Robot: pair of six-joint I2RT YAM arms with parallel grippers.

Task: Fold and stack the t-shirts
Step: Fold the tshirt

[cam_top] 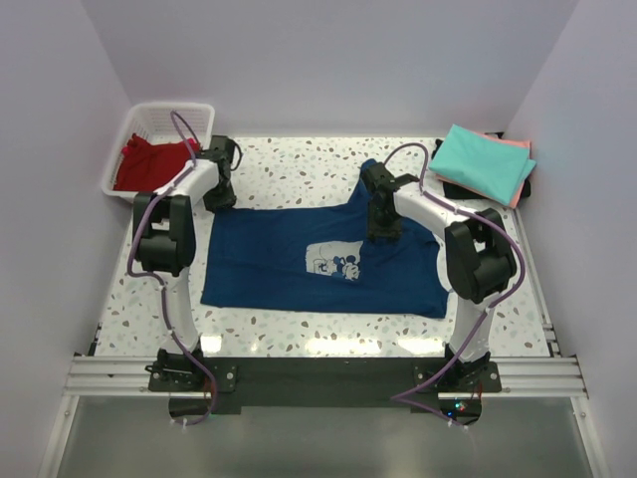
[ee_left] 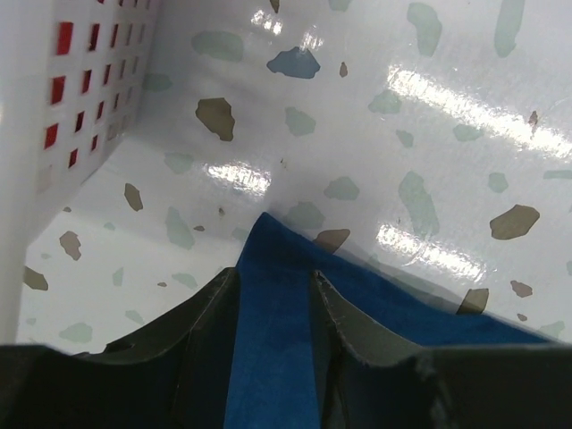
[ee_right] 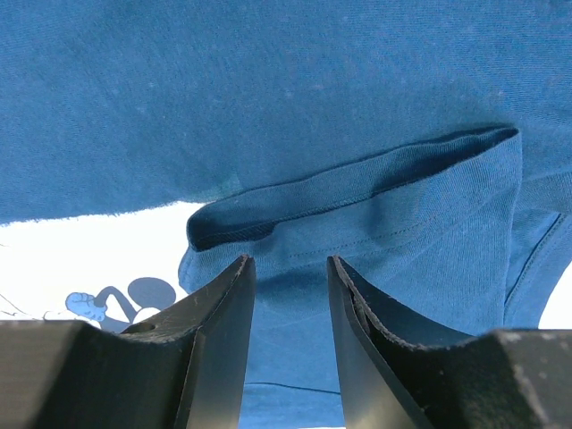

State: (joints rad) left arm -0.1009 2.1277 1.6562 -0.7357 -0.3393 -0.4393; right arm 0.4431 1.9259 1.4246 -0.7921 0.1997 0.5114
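The navy blue t-shirt [cam_top: 299,261] lies spread on the table with its pale cartoon-mouse print [cam_top: 333,263] facing up. My left gripper [cam_top: 221,189] is at its far left corner. In the left wrist view the jaws stand a little apart with a strip of blue cloth [ee_left: 275,349] between them, and the corner tip lies flat beyond. My right gripper [cam_top: 383,224] is low over the far right part of the shirt, jaws a little apart, over a folded hem [ee_right: 357,183]. A red t-shirt [cam_top: 149,159] is in the basket. Teal [cam_top: 486,161] and salmon-pink [cam_top: 520,184] shirts lie folded at the far right.
A white slotted basket [cam_top: 159,115] stands at the far left corner; its wall [ee_left: 71,98] is close beside my left gripper. A dark item [cam_top: 460,189] lies under the folded stack. White walls enclose the table on three sides.
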